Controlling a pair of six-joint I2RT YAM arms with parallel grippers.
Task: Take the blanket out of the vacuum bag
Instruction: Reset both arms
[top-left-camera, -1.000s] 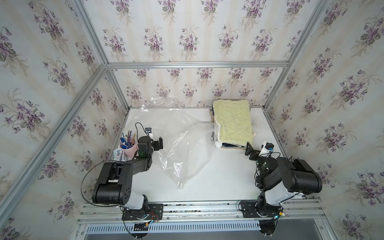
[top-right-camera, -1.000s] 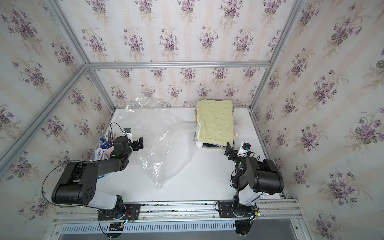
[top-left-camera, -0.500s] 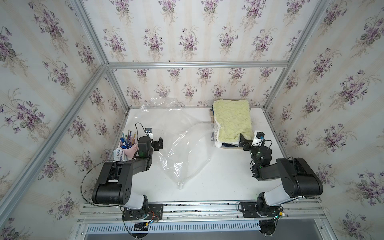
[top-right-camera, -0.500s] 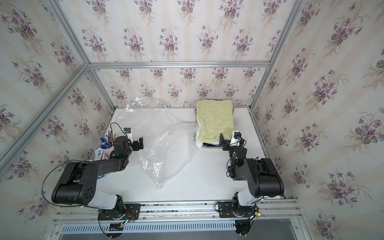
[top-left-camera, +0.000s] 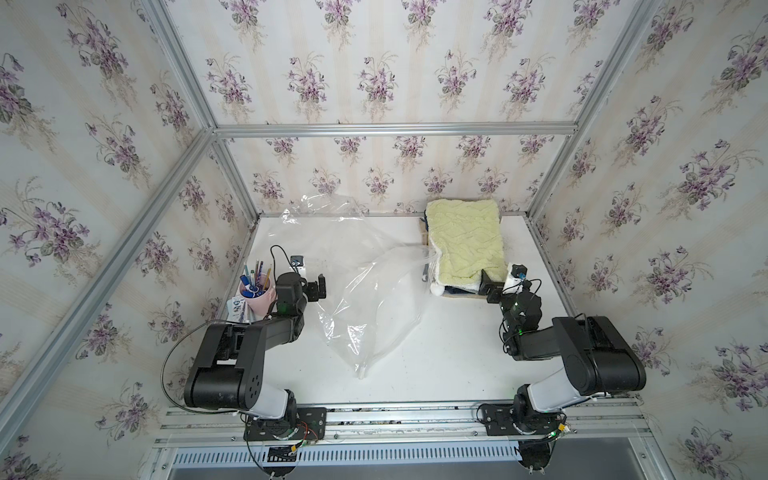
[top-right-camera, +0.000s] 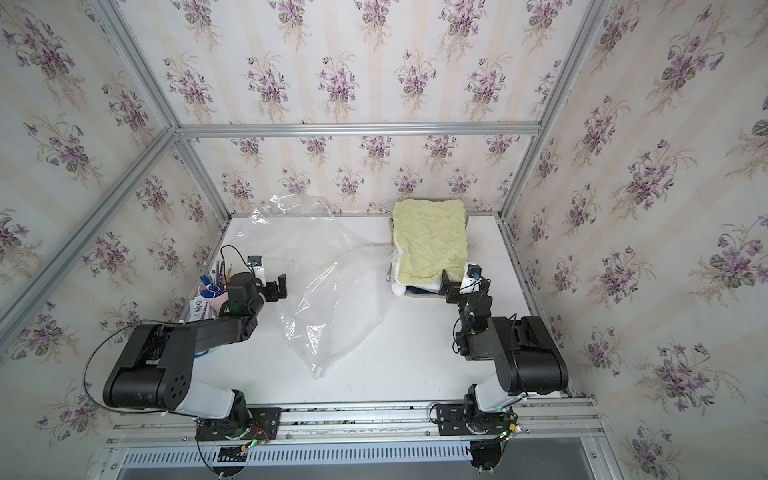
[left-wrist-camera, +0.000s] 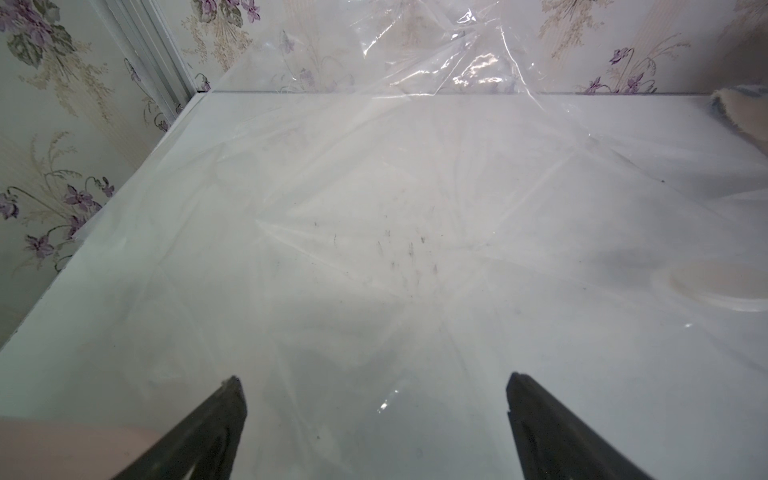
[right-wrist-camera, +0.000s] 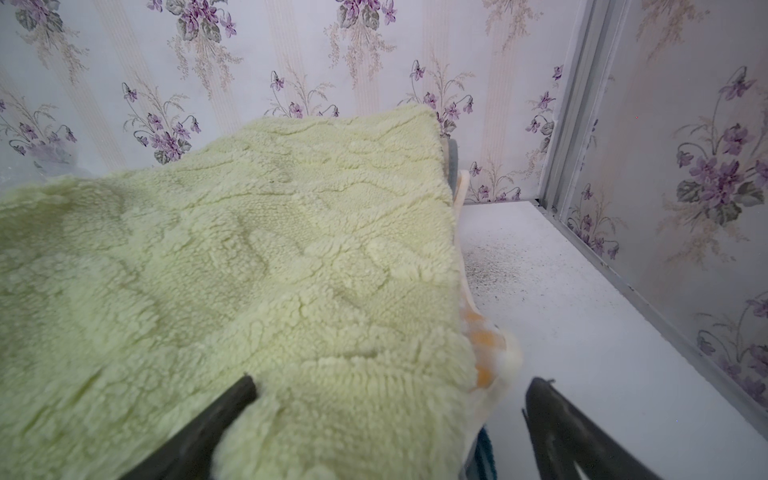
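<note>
Though it's printed, the packet (top-left-camera: 237, 308) near the vacuum bag (top-left-camera: 365, 299) blurs.

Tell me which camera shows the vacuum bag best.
Both top views: the whole bag shows, edge to edge. The left wrist view shows only a stretch of crinkled film up close. The right wrist view is filled by the blanket; no bag clearly shows.

Floral wallpaper (top-left-camera: 374, 83) with purple violets covers 3 walls, framed by aluminium rails (top-left-camera: 395, 129); the white tabletop (top-left-camera: 457, 353) is evenly, softly lit.
</note>
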